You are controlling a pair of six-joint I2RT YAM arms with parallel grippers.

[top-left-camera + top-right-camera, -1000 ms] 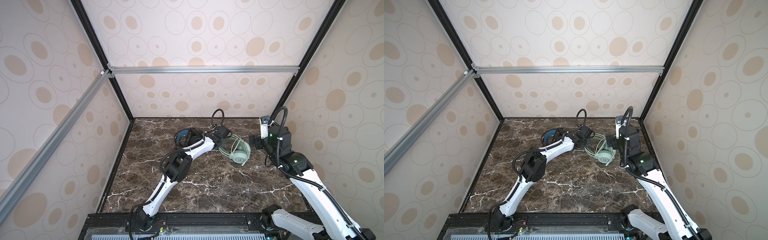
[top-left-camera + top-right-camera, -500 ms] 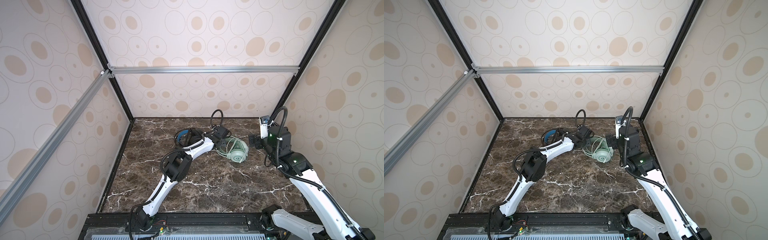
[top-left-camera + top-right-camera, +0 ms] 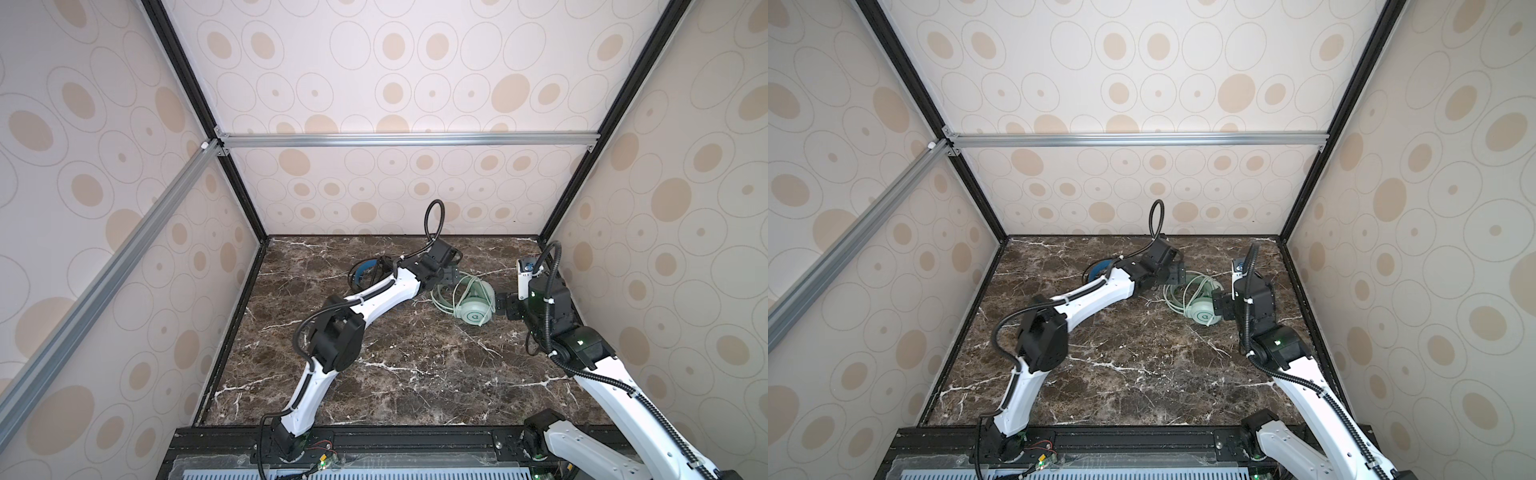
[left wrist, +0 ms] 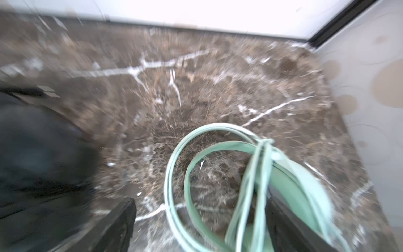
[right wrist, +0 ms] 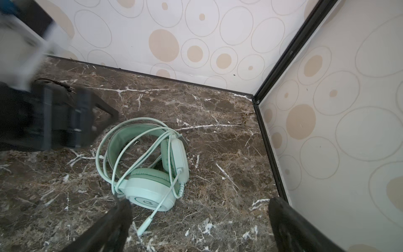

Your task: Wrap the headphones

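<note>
The mint-green headphones lie on the marble table at the back right, their pale green cable looped round the headband and earcups. My left gripper hovers over their headband end, open. The headband and the cable loops lie below its fingers. My right gripper is open just right of the lower earcup, with nothing between its fingers. The cable plug lies near one finger. The black headphones with blue lining sit behind the left arm, partly hidden.
The back wall and right wall of the enclosure stand close to the green headphones. The black pair's thin cable end lies on the marble table behind the left gripper. The left wrist view is blurred.
My left gripper has gone from nearly shut to wide open over the green headphones, letting go of their cable. The right gripper has stayed open and moved lower.
</note>
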